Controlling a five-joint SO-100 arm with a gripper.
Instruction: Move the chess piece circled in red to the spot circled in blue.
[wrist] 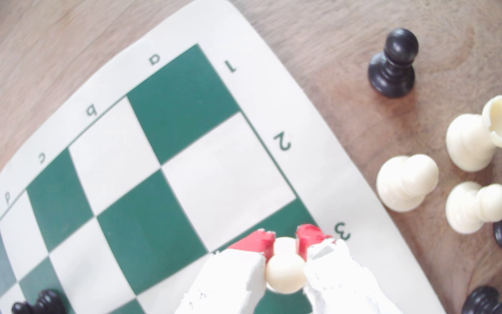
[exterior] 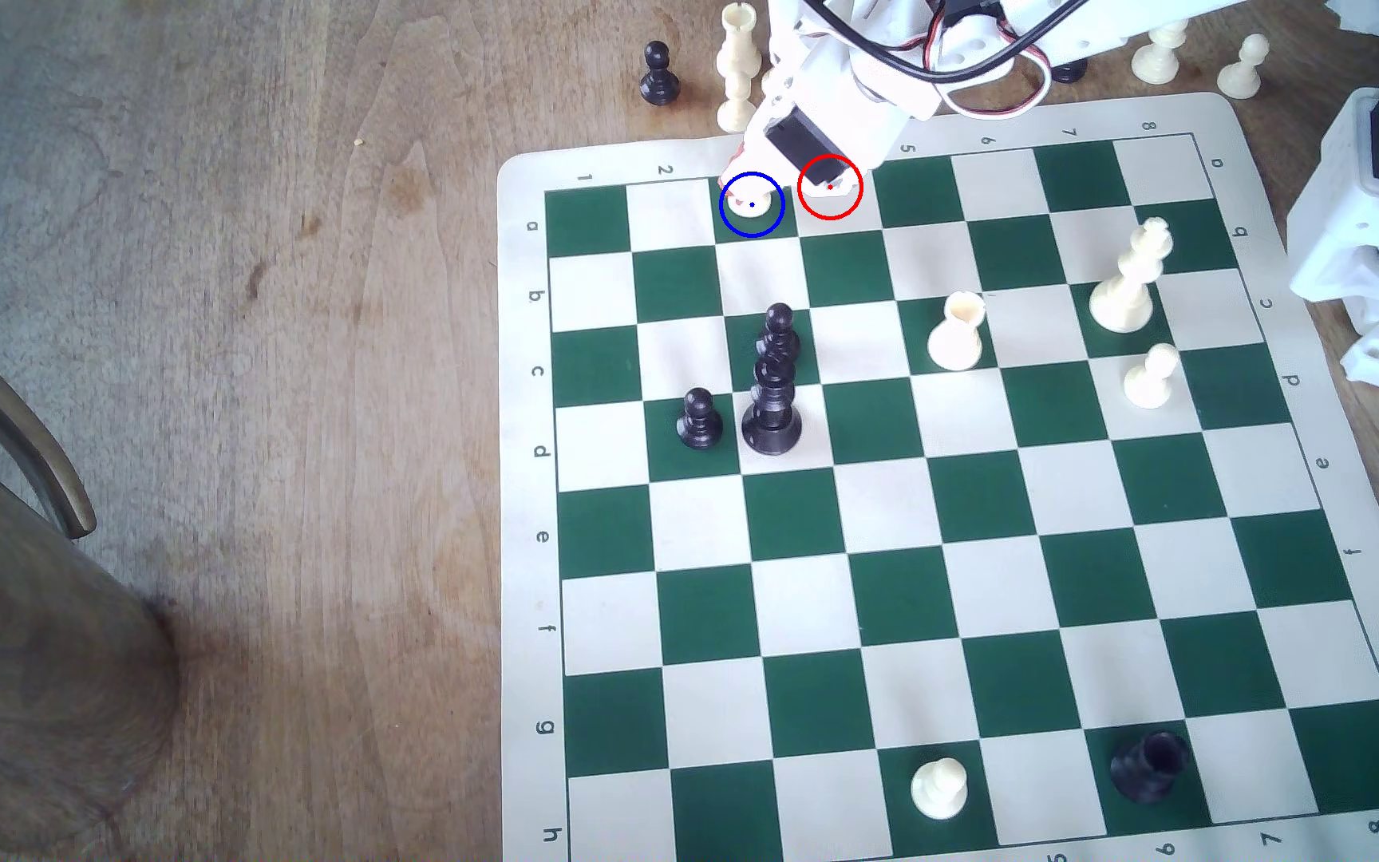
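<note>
The cream-white pawn [wrist: 285,273] is gripped at its head between the red-tipped fingers [wrist: 255,243] of the gripper [wrist: 286,241], over the blue-ringed dark green square [exterior: 773,225] at the chessboard's [exterior: 1001,829] edge.

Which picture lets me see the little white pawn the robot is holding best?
The wrist view: the cream pawn shows big, its ball head pinched between the gripper's red-tipped fingers over the green square by the 3. The exterior view shows it tiny, inside the blue ring, partly under the arm.
</note>
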